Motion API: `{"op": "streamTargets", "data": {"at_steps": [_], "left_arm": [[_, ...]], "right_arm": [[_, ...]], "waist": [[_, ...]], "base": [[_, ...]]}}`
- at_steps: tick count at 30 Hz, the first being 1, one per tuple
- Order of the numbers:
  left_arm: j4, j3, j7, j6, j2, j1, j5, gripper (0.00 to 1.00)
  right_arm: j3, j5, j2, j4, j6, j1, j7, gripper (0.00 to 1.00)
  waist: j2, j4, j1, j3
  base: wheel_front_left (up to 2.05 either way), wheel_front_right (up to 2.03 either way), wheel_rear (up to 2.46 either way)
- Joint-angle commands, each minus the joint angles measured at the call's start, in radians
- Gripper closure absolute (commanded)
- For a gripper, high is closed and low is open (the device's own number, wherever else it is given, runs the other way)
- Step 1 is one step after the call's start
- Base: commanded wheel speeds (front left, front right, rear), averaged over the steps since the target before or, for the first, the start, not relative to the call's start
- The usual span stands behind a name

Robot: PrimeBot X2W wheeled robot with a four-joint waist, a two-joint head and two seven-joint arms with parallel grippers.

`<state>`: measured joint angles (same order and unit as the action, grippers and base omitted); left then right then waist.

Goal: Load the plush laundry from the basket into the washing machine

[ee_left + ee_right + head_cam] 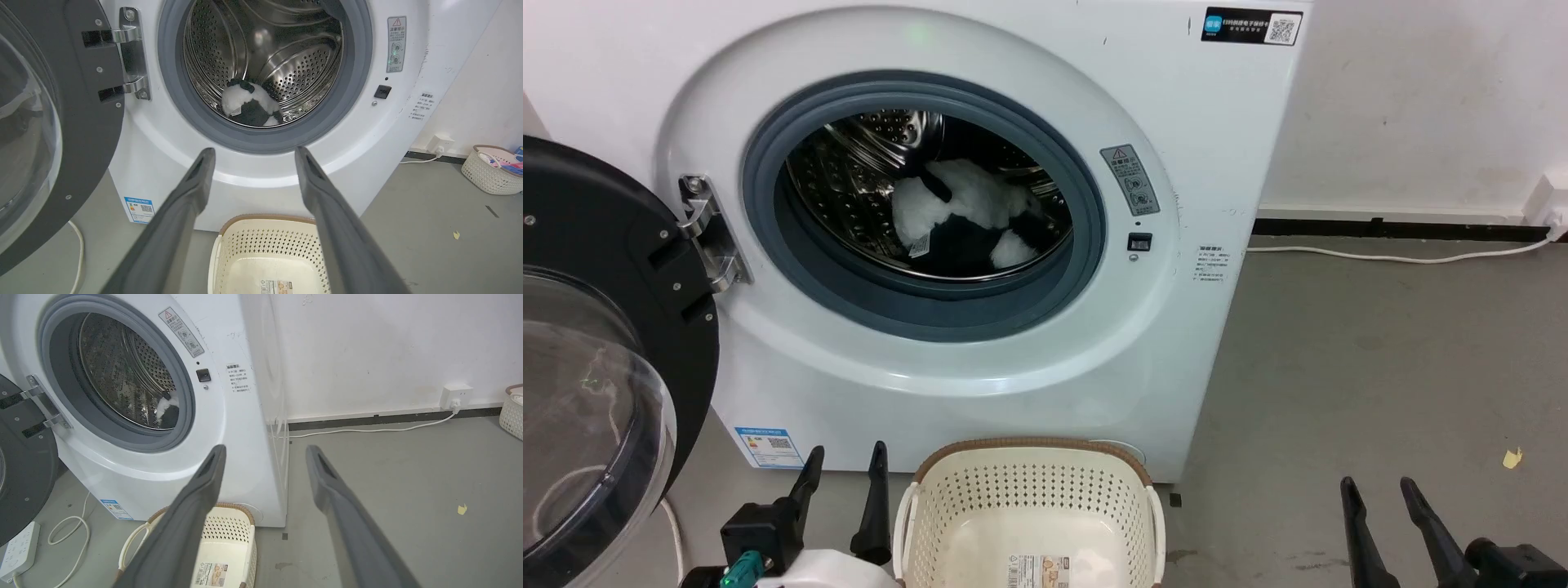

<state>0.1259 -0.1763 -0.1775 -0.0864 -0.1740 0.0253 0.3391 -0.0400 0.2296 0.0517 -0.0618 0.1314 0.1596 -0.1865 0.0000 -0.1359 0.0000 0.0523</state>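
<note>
The plush laundry lies inside the washing machine, on the drum's floor, far beyond both grippers. The left gripper hangs just left of the basket, its 2 fingers spread, holding nothing. The right gripper, well to the basket's right, is likewise parted.

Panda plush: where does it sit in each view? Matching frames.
Head view: panda plush in the drum, upper centre.
Left wrist view: panda plush low in the drum, above centre.
Right wrist view: panda plush left of centre, half hidden by the gasket.
Shared landmark: black latch socket right of the gasket.
</note>
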Motion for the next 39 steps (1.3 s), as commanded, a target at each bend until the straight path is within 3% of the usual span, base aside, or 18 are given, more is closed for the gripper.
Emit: {"op": "streamTargets", "data": {"at_steps": [1,8,9,39], "left_arm": [[0.0,0.003,-0.008,-0.005,-0.001,0.005,0.004,0.0],[0.007,0.0,-0.016,-0.009,-0.004,0.003,0.005,0.0],[0.006,-0.001,-0.008,-0.006,-0.001,0.0,0.006,1.0],[-0.022,0.035,0.03,0.013,0.025,-0.005,-0.065,1.0]], "right_arm": [[0.001,0.004,-0.001,-0.002,-0.001,0.012,-0.001,0.0],[0.003,0.004,-0.001,-0.001,-0.001,0.011,0.0,0.0],[0.002,0.0,0.0,0.0,0.0,0.0,0.0,1.0],[0.01,-0.048,0.0,0.013,0.0,-0.034,0.038,1.0]], "waist": [[0.0,0.0,0.0,0.0],[0.0,0.001,0.0,-0.001],[0.0,0.001,0.0,-0.001],[0.0,0.029,0.0001,-0.012]], "base": [[0.0,0.0,0.0],[0.0,0.0,0.0],[0.0,0.0,0.0],[0.0,0.0,0.0]]}}
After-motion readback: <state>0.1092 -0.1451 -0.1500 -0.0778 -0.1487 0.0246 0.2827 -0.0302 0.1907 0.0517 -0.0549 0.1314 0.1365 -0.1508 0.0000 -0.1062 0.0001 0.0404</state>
